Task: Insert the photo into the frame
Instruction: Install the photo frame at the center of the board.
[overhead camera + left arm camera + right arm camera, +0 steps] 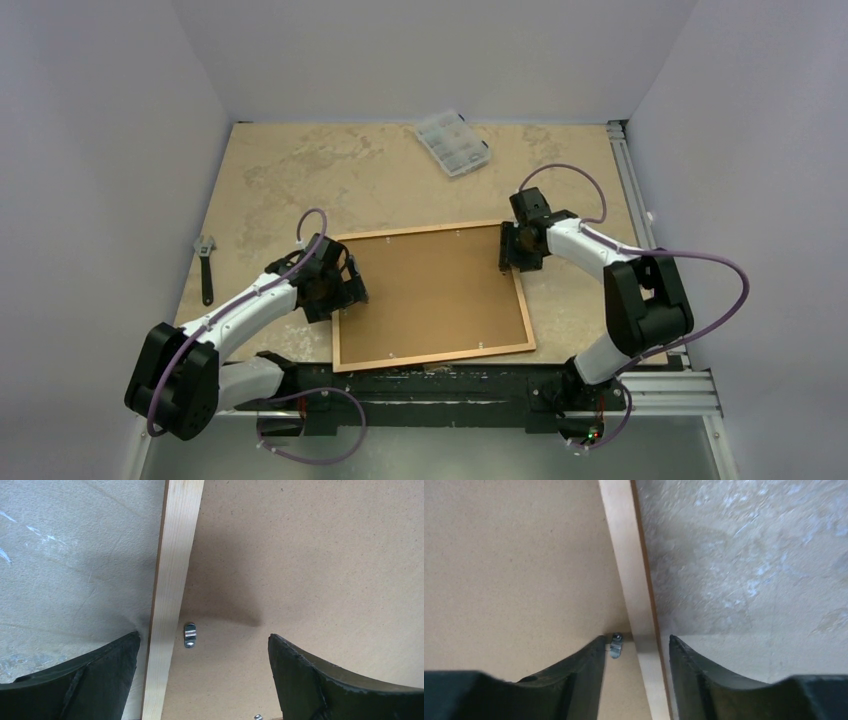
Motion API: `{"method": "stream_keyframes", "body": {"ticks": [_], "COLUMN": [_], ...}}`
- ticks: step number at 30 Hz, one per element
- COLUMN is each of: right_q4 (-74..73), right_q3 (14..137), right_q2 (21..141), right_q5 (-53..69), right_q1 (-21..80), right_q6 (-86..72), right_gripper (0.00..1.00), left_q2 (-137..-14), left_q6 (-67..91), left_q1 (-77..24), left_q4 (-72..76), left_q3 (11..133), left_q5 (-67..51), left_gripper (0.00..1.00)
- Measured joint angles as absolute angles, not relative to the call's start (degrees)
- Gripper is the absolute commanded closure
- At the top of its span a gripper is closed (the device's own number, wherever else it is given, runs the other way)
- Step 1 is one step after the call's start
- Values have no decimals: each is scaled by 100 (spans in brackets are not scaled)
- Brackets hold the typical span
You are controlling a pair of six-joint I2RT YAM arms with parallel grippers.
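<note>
Tabletop (pixel 300 170): left fingers (pixel 90 680) wide, right fingers (pixel 569 680) narrower, each astride the frame (pixel 430 357).

Robot lab test cell. Plain white walls (pixel 110 150) box in a tan table (pixel 330 170) edged with aluminium rail (pixel 628 185); left arm (pixel 245 310) and right arm (pixel 600 250) stand at its near edge, purple cables (pixel 700 254) exposed. Wrench (pixel 205 268) on table.

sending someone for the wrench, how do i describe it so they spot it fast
On the tan table, look at the left edge, left of the big wooden frame. The wrench lies flat there, silver head toward the far side. It is the only slim dark tool; the clear plastic box sits at the far edge.
</note>
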State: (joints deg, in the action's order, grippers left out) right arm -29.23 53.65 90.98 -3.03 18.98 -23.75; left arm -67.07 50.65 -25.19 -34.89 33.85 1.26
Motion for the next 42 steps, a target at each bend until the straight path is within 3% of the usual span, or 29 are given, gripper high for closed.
{"method": "stream_keyframes", "body": {"ticks": [3,7,17,21,28,32,34,38,42], "right_q4": [-3070,-3153,-3225,-3269,-3277,-3225,-3214,-3173,-3170], "right_q3": [5345,5332,5304,5310,5315,5247,5190,5181,5183], "right_q2": [9037,9024,9043,9024,8991,8906,8812,8650,8781], "right_q5": [-191,-110,-316,-495,-591,-486,-432,-357,-427], "right_q1": [1920,1949,1997,2021,2062,2062,2062,2067,2067], "right_q6": [-2338,-2324,-2314,-2303,-2309,-2298,-2322,-2298,-2290], "right_gripper": [40,44,89,100,98,47,36,36,51], "left_q2": [-6707,-6707,-6713,-6713,-6713,-6713,-6713,-6716,-6705], "left_q6": [5065,5065,5065,5063,5059,5046,5043,5039,5035], "left_q1": [-2519,-2519,-2519,-2519,-2519,-2519,-2519,-2519,-2519], "left_q4": [-3489,-3489,-3489,-3489,-3492,-3500,-3514,-3573,-3728], "left_q3": [3385,3385,3385,3385,3385,3385,3391,3404,3417], "left_q5": [126,126,126,128,128,132,143,196,292], "left_gripper": [4,4,4,4,4,5,5,5,5]}}
